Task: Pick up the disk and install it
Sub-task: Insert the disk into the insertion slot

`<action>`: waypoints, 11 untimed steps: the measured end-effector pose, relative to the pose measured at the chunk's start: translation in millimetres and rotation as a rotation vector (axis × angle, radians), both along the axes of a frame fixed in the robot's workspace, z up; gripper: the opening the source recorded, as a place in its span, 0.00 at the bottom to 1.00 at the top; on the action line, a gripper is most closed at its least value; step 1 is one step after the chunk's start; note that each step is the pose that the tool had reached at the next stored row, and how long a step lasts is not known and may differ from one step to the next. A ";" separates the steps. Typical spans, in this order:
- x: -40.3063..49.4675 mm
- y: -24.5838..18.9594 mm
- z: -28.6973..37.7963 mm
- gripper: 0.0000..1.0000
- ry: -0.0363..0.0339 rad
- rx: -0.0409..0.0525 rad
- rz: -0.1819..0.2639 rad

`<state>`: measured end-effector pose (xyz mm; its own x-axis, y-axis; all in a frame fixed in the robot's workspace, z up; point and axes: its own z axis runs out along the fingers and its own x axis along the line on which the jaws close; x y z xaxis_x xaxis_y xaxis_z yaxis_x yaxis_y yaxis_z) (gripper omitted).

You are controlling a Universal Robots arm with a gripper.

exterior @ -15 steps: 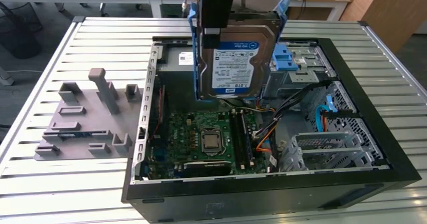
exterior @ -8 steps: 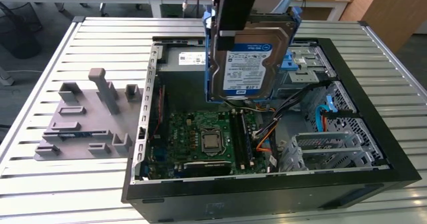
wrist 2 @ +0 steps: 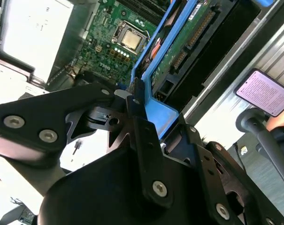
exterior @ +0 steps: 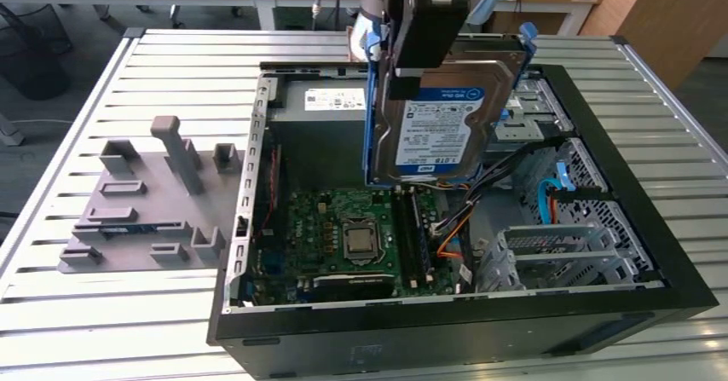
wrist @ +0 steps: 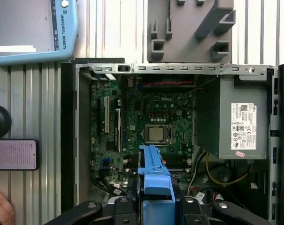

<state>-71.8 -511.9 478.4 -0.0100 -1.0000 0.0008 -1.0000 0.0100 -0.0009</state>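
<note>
Exterior view first: the gripper (exterior: 424,61) is clamped tight on the top end of the disk (exterior: 446,134). The disk hangs upright over the open computer case (exterior: 455,317), label facing the near side, with its lower edge above the motherboard (exterior: 341,228). The grey power supply (exterior: 330,104) sits at the far end of the case and a drive cage (exterior: 569,253) is toward the exterior view's right. A grey plastic fixture (exterior: 148,202) lies on the slatted table (exterior: 102,330) just beside the case, on the exterior view's left.

Second wrist view: the black fingers (wrist 2: 139,122) pinch the disk's blue carrier frame (wrist 2: 156,110), seen edge-on, with the motherboard beyond it. A phone (wrist 2: 264,91) lies on the table outside the case.

First wrist view: it looks straight down past the blue frame onto the CPU socket (wrist: 157,134). Outside the case there's a blue-edged teach pendant (wrist: 34,33), the phone, and a person's hand (wrist: 0,213).
</note>
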 end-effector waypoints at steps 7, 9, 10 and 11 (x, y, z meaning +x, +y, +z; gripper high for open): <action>0.5 -23.4 -1.9 0.36 0.0000 0.0022 0.000; 3.3 -26.7 -2.1 0.36 0.0001 0.0023 0.000; 5.5 -27.8 -2.2 0.36 0.0001 0.0024 0.000; 9.2 -28.3 -2.4 0.36 0.0001 0.0025 0.000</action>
<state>-62.6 -540.3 476.0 -0.0100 -0.9999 -0.0017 -0.9999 0.0100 -0.0007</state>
